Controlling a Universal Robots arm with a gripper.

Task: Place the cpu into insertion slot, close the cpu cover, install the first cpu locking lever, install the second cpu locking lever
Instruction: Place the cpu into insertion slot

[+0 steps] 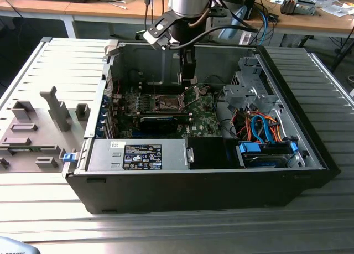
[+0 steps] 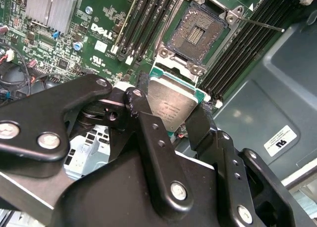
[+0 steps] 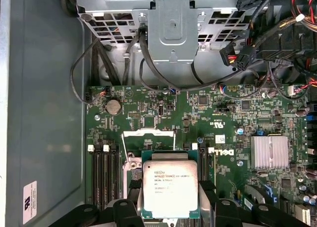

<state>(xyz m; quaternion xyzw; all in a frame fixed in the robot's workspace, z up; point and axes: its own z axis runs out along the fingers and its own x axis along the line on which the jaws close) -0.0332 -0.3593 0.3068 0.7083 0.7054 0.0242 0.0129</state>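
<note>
- Jaws pinching the cpu (image 2: 171,106) by two opposite edges. Black fingers (image 2: 153,148) flank it, and its metal top faces both wrist cameras.
- Cpu held over the green motherboard (image 3: 148,113), not touching the insertion slot (image 2: 195,34). Slot open, dark centre bare.
- Cpu cover (image 3: 148,133) tilted up at the slot's edge. Thin locking lever (image 2: 262,24) juts from a slot corner.
- Print: small dark text on the cpu top and white lettering on the board. White sticker (image 3: 29,201) on the case wall, label (image 1: 142,156) on the power supply.
- Hidden: in the first wrist view the cpu covers the slot.
- Open computer case (image 1: 193,193) lies on a ribbed metal counter (image 1: 177,232).
</note>
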